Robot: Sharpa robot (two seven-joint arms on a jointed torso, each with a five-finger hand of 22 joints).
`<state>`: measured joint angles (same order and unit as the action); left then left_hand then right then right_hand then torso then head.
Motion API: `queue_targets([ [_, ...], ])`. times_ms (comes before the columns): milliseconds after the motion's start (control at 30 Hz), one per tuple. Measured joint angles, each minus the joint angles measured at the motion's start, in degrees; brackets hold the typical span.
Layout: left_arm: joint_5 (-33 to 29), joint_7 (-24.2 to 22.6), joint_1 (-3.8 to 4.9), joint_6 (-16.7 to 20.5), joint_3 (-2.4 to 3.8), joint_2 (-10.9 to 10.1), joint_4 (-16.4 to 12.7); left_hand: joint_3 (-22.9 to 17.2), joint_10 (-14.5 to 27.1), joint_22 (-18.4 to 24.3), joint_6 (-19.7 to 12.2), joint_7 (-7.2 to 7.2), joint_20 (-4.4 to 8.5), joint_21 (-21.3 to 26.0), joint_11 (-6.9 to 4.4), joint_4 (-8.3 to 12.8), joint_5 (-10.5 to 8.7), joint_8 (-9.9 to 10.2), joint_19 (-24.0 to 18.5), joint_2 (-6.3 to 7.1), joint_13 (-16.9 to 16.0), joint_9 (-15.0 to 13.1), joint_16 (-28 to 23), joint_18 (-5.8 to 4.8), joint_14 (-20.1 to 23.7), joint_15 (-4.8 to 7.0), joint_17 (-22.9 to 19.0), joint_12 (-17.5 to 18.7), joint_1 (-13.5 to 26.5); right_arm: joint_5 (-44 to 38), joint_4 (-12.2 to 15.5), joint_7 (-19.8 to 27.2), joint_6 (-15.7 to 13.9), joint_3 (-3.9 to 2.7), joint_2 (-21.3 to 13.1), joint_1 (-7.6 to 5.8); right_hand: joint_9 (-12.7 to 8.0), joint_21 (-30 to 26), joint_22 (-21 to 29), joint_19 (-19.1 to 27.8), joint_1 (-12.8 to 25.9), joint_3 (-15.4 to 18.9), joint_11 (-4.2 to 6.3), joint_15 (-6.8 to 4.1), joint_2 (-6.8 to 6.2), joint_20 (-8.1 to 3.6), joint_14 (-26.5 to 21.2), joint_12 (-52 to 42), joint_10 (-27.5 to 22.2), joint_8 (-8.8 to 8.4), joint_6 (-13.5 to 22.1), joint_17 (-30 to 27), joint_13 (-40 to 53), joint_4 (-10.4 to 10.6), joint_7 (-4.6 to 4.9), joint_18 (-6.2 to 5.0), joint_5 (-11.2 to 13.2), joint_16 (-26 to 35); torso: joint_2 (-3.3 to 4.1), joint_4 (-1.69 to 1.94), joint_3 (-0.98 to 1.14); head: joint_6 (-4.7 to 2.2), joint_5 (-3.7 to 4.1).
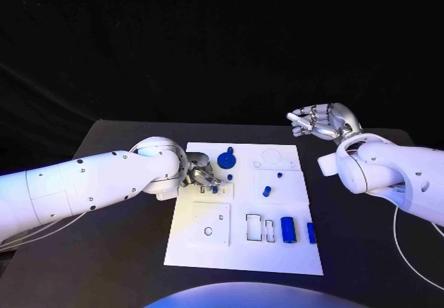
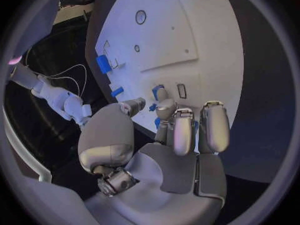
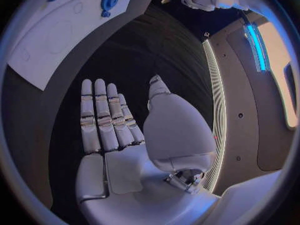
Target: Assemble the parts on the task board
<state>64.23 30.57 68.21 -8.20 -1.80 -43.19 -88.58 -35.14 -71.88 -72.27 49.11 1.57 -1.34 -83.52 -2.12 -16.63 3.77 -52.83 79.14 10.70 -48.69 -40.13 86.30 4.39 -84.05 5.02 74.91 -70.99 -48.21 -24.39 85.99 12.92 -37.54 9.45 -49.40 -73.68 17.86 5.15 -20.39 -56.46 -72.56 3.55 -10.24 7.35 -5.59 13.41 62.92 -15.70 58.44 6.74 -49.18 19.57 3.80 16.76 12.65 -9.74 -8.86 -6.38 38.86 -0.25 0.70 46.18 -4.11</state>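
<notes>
Nothing pinched in left hand (image 1: 200, 177) fingers (image 2: 183, 130) over task board (image 1: 278, 256).

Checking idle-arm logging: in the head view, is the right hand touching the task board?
No: the right hand hangs over the dark table beyond the task board's far right corner, holding nothing.

table (image 1: 111, 256): black, matte | backdrop (image 1: 185, 58): black cloth behind the table, hanging in folds | light: bluish cast | light strip (image 3: 257, 42): glowing blue
</notes>
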Motion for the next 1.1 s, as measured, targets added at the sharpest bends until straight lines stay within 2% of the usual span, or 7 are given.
queue_targets([
  [133,-1.2,0.0,0.49,0.3,1.56,-1.1,-0.8,1.0,1.1,1.1,-1.2,0.58,-0.19,0.6,0.31,0.1,0.00,0.6,-0.6,-0.16,1.2,-0.1,0.0,0.01,0.0,0.00,0.0,0.6,-1.6,0.2,-0.4,0.3,0.0,0.00,0.0,0.10,0.0,0.0,0.1,0.2,-0.2,0.2,0.00,0.15,0.23,0.20,-0.1,0.0,0.0,0.00,0.0,-0.1,0.0,-0.1,0.00,0.00,0.0,0.0,-0.10,0.00,-0.01,-0.01,0.01],
  [200,-2.1,0.0,1.38,0.4,2.25,-1.7,-0.8,2.1,3.1,2.5,-3.8,1.53,-0.65,1.4,1.18,0.1,0.00,3.0,-1.9,-0.22,3.3,0.8,-0.1,0.01,0.0,-0.51,0.0,1.8,-3.6,0.3,-0.6,0.5,0.0,0.00,0.0,0.14,-0.1,0.0,0.2,0.2,-0.2,0.3,0.00,0.20,0.23,0.20,-0.2,0.0,0.0,0.00,0.0,-0.1,0.0,0.0,0.00,0.00,0.0,0.0,-0.13,0.03,0.00,-0.04,-0.02],
  [333,-3.7,0.0,3.39,0.4,2.88,-2.2,0.2,3.6,6.6,4.8,-7.5,3.76,-2.06,2.6,3.17,0.1,0.00,7.6,-3.5,-0.42,7.6,3.4,-0.9,0.01,0.1,-2.44,0.0,4.0,-6.4,0.5,-0.8,0.7,0.0,0.00,0.1,0.21,-0.1,0.0,0.2,0.2,-0.2,0.3,0.00,0.20,0.23,0.20,-0.2,0.0,0.0,0.00,0.0,-0.1,0.0,0.0,0.00,0.00,0.0,0.0,-0.15,0.07,0.02,-0.15,-0.02],
  [467,-4.8,-0.1,5.26,0.1,3.24,-2.2,3.4,4.3,8.0,5.6,-8.1,4.35,-2.55,2.9,4.17,0.1,0.00,9.5,-4.0,-0.59,9.6,4.9,-0.9,0.01,0.2,-2.91,0.0,4.6,-7.5,0.7,-1.1,0.8,0.0,0.00,0.1,0.26,-0.1,-0.2,0.2,0.2,-0.2,0.3,0.00,0.20,0.23,0.20,-0.2,0.0,0.0,0.00,0.0,-0.1,0.0,0.0,0.00,0.00,0.0,0.0,-0.16,0.18,0.07,-0.30,-0.01],
  [633,-4.9,-0.1,5.96,-0.9,3.12,-1.0,7.0,4.5,8.0,5.6,-7.8,4.58,-2.76,2.9,4.17,0.0,0.00,9.6,-4.2,-0.37,9.8,5.1,-0.9,0.01,0.0,-3.12,0.0,4.6,-7.7,0.8,-1.1,0.8,0.0,0.00,0.2,0.28,-0.1,-0.2,0.2,0.2,-0.2,0.3,0.00,0.20,0.23,0.20,-0.2,0.0,0.0,0.00,0.0,-0.1,0.0,0.0,0.00,0.00,0.0,0.0,-0.04,0.25,0.06,-0.43,-0.12],
  [900,-3.7,-0.1,6.09,-3.9,1.65,2.0,12.2,5.4,8.4,5.8,-7.6,4.74,-2.80,2.9,4.16,-0.2,0.00,9.6,-4.3,-0.37,10.0,5.4,-1.1,0.01,0.0,-3.12,0.0,4.9,-7.7,0.9,-1.0,0.8,0.1,0.01,0.2,0.29,-0.1,-0.2,0.2,0.2,-0.2,0.3,0.00,0.21,0.23,0.20,-0.2,0.0,0.0,0.00,0.0,-0.2,0.0,0.0,-0.01,0.00,0.0,0.0,0.10,0.19,-0.04,-0.23,-0.36],
  [1100,-2.9,0.0,5.99,-6.0,0.87,3.5,14.8,6.0,8.4,5.8,-6.9,4.46,-2.97,3.1,4.16,-0.2,0.00,9.6,-4.4,-0.48,10.0,5.4,-1.1,0.01,0.0,-3.11,0.0,4.9,-7.6,0.9,-0.9,0.8,0.1,0.01,0.1,0.29,-0.1,-0.2,0.3,0.2,-0.4,0.3,-0.01,0.21,0.46,0.20,-0.2,0.0,0.0,0.00,0.0,-0.2,0.0,0.0,-0.01,0.00,0.0,0.2,0.13,0.18,-0.04,-0.04,-0.42],
])
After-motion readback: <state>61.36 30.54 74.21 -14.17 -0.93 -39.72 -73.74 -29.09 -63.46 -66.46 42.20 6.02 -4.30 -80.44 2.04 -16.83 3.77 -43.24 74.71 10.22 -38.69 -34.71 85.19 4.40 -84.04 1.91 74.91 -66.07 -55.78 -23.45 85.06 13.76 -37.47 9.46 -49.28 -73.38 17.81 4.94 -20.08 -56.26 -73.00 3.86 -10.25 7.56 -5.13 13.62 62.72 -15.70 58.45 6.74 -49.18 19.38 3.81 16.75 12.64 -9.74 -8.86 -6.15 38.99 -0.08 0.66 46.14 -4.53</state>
